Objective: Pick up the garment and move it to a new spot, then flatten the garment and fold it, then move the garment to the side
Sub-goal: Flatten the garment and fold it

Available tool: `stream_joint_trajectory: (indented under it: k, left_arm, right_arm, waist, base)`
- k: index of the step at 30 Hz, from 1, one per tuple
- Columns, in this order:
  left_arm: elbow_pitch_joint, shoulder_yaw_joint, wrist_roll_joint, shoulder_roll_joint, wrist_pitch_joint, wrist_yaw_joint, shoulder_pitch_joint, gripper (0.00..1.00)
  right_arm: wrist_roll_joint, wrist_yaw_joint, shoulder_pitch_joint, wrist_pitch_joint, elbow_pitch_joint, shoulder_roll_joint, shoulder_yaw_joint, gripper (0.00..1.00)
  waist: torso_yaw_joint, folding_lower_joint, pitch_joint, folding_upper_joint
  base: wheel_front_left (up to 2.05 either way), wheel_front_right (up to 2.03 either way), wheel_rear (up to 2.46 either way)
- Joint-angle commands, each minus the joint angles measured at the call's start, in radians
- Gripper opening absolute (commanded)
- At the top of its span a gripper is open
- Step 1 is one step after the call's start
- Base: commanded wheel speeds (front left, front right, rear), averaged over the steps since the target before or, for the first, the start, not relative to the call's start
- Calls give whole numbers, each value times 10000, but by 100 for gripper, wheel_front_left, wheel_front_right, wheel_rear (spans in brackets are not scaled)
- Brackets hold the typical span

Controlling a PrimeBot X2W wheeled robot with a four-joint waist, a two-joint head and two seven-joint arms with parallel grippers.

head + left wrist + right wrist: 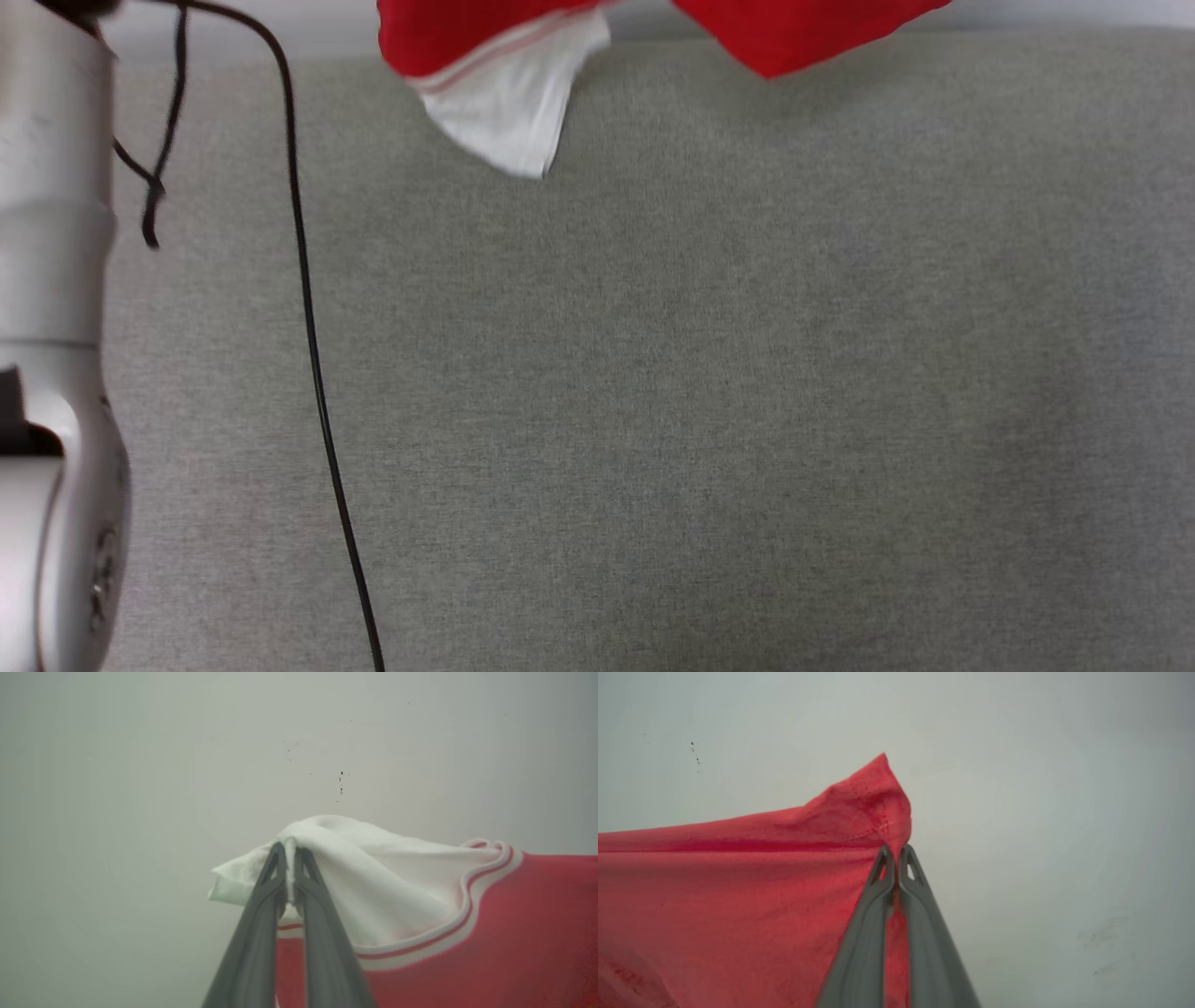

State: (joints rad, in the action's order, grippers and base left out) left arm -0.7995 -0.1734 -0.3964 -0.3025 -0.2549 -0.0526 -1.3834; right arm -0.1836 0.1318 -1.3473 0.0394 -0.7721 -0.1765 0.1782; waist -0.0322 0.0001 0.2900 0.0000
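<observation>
Your left claw (289, 851) clamps the white sleeve (373, 872), your right claw (895, 851) a red corner, of the thin red-and-white jersey shirt (448, 37), which looks light, limp and drapey.

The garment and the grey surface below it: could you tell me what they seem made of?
Garment: thin, soft matte cloth, likely jersey; it puckers and drapes from the pinch of the right gripper. Grey surface: matte woven fabric, probably upholstery; a fine weave grain shows.
</observation>
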Motion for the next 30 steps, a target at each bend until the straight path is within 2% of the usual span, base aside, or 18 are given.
stream_joint_trajectory:
  k: [1, 7, 16, 22, 30]
  left_arm:
    - [-97, 104, 107, -177, -77, 28, -355, 0]
    - [-391, 264, 186, -197, -117, -11, -759, 0]
    - [-300, 845, 142, 190, -122, -258, 420, 0]
    - [-160, 1369, 96, 535, -113, -436, 2002, 0]
    - [324, 1980, 248, 989, -112, -593, 5123, 0]
  right_arm:
    - [42, -21, -422, -162, -111, -153, -10, 0]
    - [-124, -21, -1121, -593, -906, 33, -228, 0]
    - [-757, -18, -762, -1319, -2122, 283, -983, 0]
    - [-1420, -18, 508, -1760, -2617, 244, -1784, 0]
    - [-2443, -18, 3379, -1933, -2829, 50, -2969, 0]
  waist:
    - [-52, -1, 369, 0]
    - [-78, -1, 1098, 0]
    - [68, -1, 1689, 0]
    - [206, -1, 1350, 0]
    - [331, -1, 10, 0]
  base:
    - [0, 0, 0]
    - [0, 0, 0]
    - [0, 0, 0]
    - [0, 0, 0]
    - [0, 0, 0]
